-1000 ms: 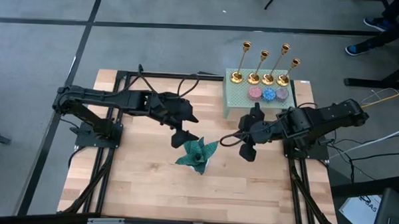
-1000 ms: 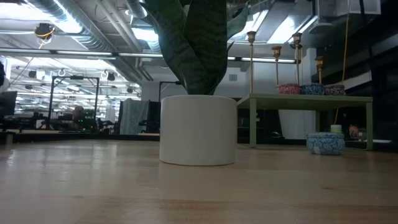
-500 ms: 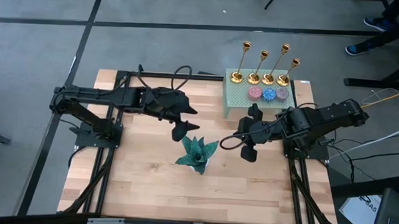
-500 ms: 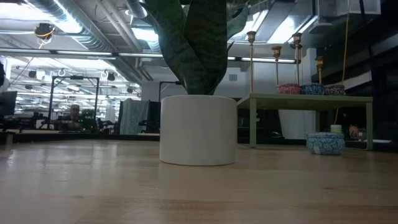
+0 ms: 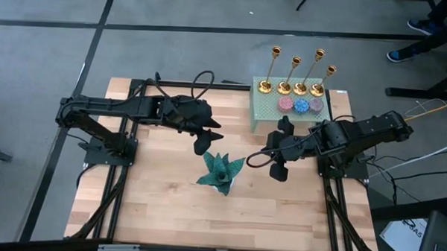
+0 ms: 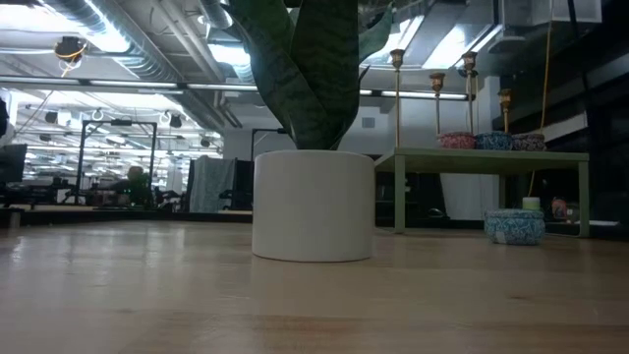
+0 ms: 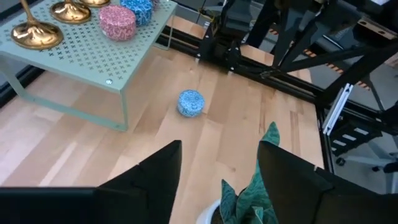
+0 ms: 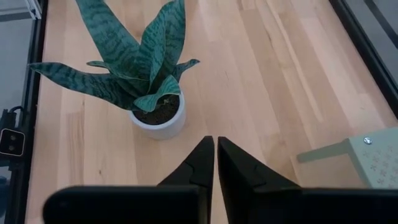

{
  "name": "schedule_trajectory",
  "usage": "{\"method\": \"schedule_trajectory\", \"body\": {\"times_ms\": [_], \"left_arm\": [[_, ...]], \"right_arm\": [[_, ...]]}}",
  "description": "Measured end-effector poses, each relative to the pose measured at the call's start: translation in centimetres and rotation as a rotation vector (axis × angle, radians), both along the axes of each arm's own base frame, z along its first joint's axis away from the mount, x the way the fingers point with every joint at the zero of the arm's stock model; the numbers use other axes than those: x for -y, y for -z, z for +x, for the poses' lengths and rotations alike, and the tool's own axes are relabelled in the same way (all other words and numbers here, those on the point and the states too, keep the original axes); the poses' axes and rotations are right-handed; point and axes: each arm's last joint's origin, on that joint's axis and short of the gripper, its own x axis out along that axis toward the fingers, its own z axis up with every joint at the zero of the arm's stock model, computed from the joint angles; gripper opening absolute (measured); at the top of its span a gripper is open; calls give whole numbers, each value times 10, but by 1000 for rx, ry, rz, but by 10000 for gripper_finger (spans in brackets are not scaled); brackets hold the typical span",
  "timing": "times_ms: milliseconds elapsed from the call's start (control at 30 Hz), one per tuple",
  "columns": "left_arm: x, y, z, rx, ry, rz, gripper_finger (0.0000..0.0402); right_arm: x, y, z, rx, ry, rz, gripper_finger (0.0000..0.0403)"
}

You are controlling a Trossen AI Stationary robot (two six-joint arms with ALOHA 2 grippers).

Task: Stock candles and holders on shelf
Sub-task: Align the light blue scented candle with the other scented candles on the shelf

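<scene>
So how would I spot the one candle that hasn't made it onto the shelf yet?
Find the pale green perforated shelf at the table's far right corner, with gold holders and three candles on top. Look down to the wooden tabletop just beside the shelf's leg: a small blue speckled candle sits there alone. It is the only one on bare wood, not on green metal.

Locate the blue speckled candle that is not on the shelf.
The blue speckled candle lies on the wooden tabletop beside the pale green perforated shelf, near its leg, seen in the left wrist view.

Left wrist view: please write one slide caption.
Open left hand above wooden table, facing stray blue speckled candle beside pale green perforated shelf.
</scene>
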Motion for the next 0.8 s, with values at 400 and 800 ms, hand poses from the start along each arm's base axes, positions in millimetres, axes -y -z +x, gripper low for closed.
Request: {"method": "schedule_trajectory", "body": {"times_ms": [400,800], "left_arm": [[3,7,-5,-87,-11,-18,155],[16,13,-5,-137,34,-19,102]], "right_arm": [[0,0,0,-1,1,1,26],[0,-1,1,-17,-215,-212,26]]}}
